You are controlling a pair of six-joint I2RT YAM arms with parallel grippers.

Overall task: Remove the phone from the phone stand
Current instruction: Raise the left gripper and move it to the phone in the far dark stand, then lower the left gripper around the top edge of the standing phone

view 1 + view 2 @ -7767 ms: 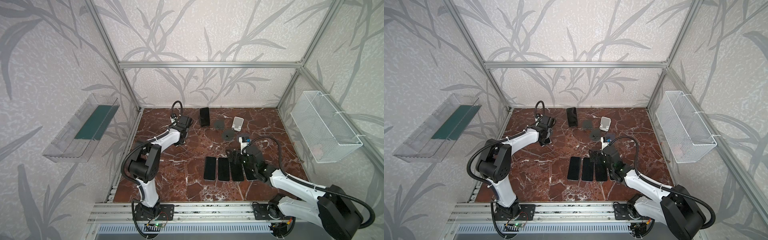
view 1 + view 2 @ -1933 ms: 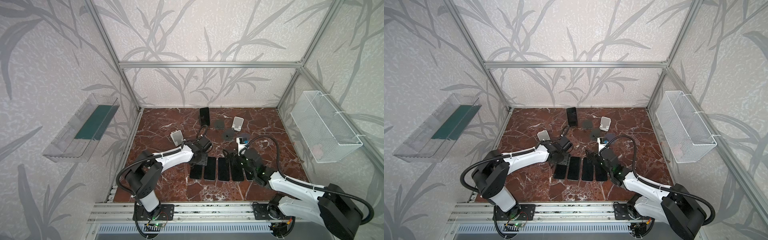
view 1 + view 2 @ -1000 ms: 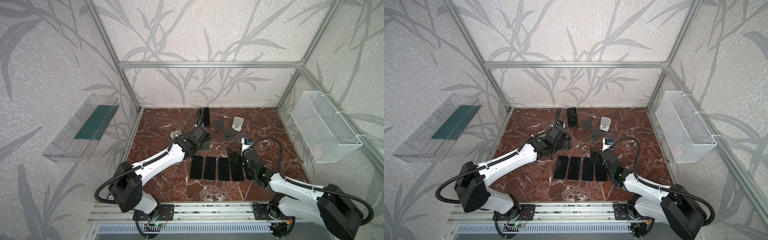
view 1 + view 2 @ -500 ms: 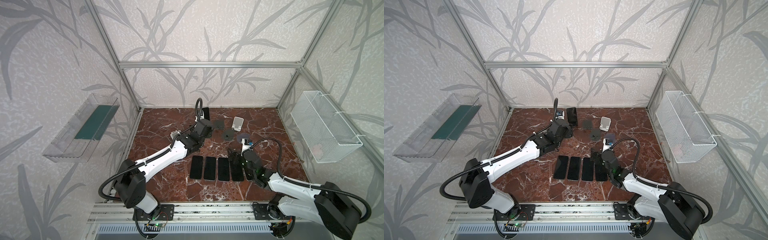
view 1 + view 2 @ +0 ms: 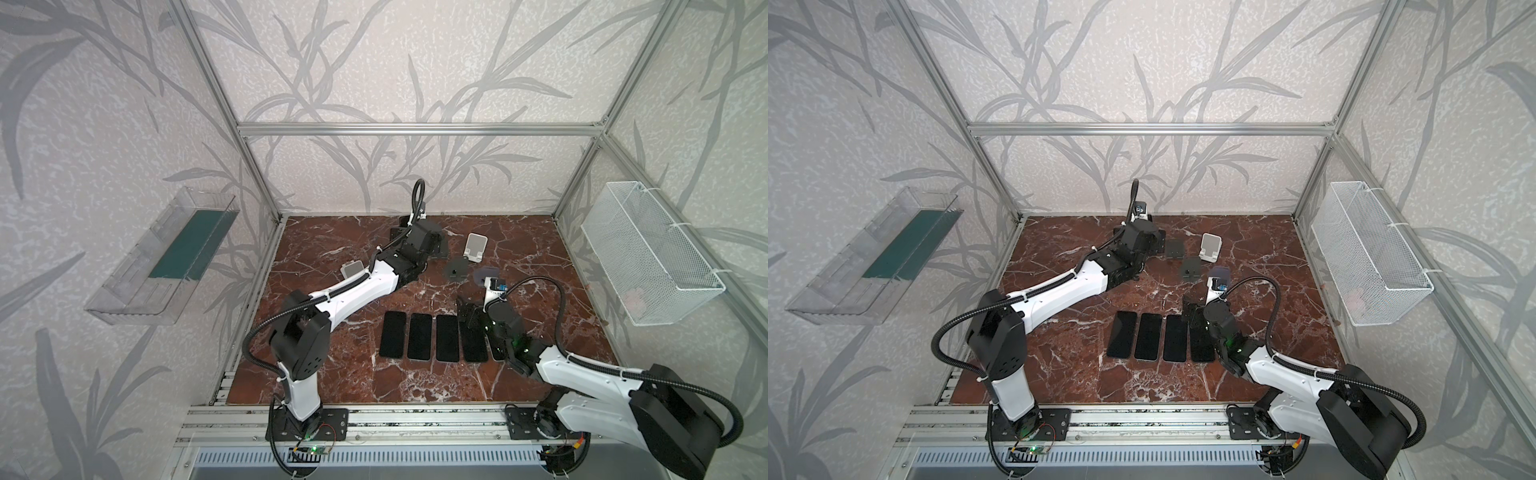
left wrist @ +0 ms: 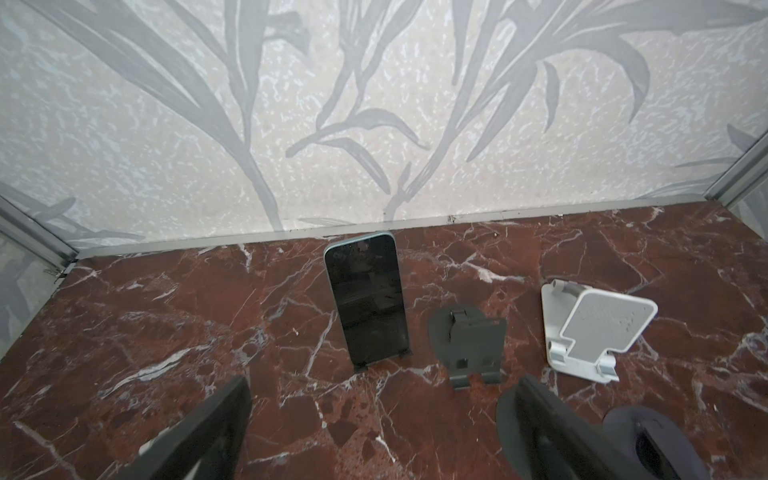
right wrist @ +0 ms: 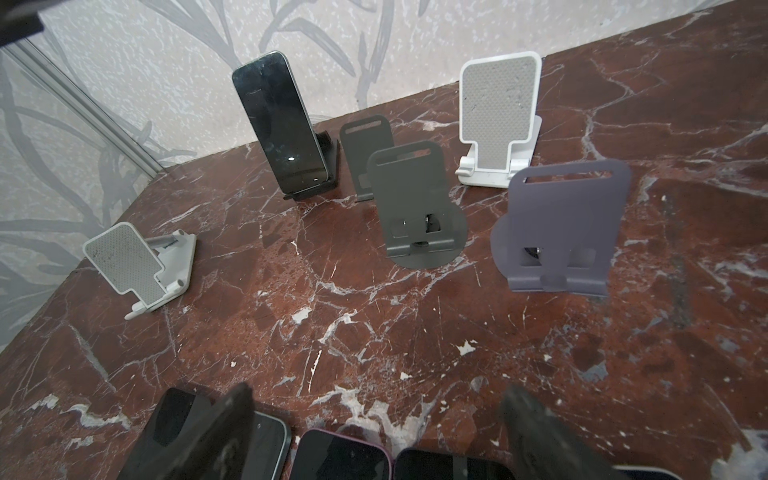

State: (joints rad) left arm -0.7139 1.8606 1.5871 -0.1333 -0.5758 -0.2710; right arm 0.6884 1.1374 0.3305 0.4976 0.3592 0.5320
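A black-screened phone (image 6: pixel 365 299) leans upright in a black phone stand (image 6: pixel 382 359) near the back wall, also seen as the phone (image 7: pixel 278 124) on its stand (image 7: pixel 328 166) in the right wrist view. My left gripper (image 6: pixel 382 382) is open and empty a short way in front of the phone, touching nothing. In both top views the left gripper (image 5: pixel 424 232) (image 5: pixel 1148 239) covers the phone. The right gripper (image 7: pixel 380 392) is open over the far ends of several phones (image 7: pixel 340 455) lying flat.
Several phones (image 5: pixel 419 336) lie side by side at the middle front. Empty stands sit around: white (image 6: pixel 594 328), dark grey (image 6: pixel 473 336), purple (image 7: pixel 561 224), another white (image 7: pixel 137 257). A wire basket (image 5: pixel 648 257) hangs on the right wall, a clear tray (image 5: pixel 166 249) on the left.
My left arm has swung from the row of flat phones back toward the phone on its stand, and its jaws have opened wide. The right arm has hardly moved.
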